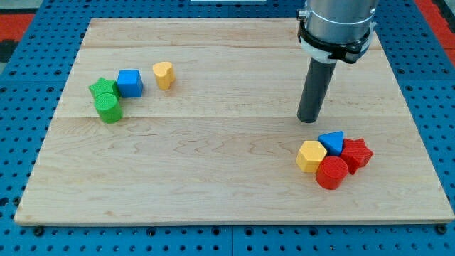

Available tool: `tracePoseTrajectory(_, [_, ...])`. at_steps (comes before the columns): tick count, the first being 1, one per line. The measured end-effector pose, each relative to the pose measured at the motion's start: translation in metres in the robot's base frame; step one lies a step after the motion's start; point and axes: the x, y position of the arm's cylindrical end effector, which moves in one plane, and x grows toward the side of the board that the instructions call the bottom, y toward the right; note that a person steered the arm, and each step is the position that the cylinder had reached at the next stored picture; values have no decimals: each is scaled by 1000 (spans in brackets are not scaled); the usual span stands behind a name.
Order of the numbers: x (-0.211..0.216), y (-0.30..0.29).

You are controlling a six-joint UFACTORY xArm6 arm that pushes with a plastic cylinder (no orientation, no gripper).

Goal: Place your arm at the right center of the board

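My tip (309,119) rests on the wooden board (227,178), right of centre and a little above the board's middle height. Just below it, toward the view's bottom right, sits a tight cluster: a yellow hexagon block (310,156), a blue triangle block (332,141), a red star block (357,153) and a red cylinder (331,173). The tip stands clear of them, a short gap above the blue triangle. At the view's left are a green star block (102,88), a green cylinder (109,108), a blue cube (129,82) and a yellow heart block (164,74).
The board lies on a blue perforated table (21,142). The arm's grey body (335,25) rises from the rod at the view's top right. A red mat (28,18) shows at the top left corner.
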Motion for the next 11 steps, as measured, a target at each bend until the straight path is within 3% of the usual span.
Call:
tracePoseTrajectory(6, [-5, 4])
tracePoseTrajectory(7, [-38, 5])
tracePoseTrajectory(8, [-48, 33])
tracePoseTrajectory(9, [-48, 112])
tracePoseTrajectory(10, [-35, 192])
tracePoseTrajectory(11, [64, 181])
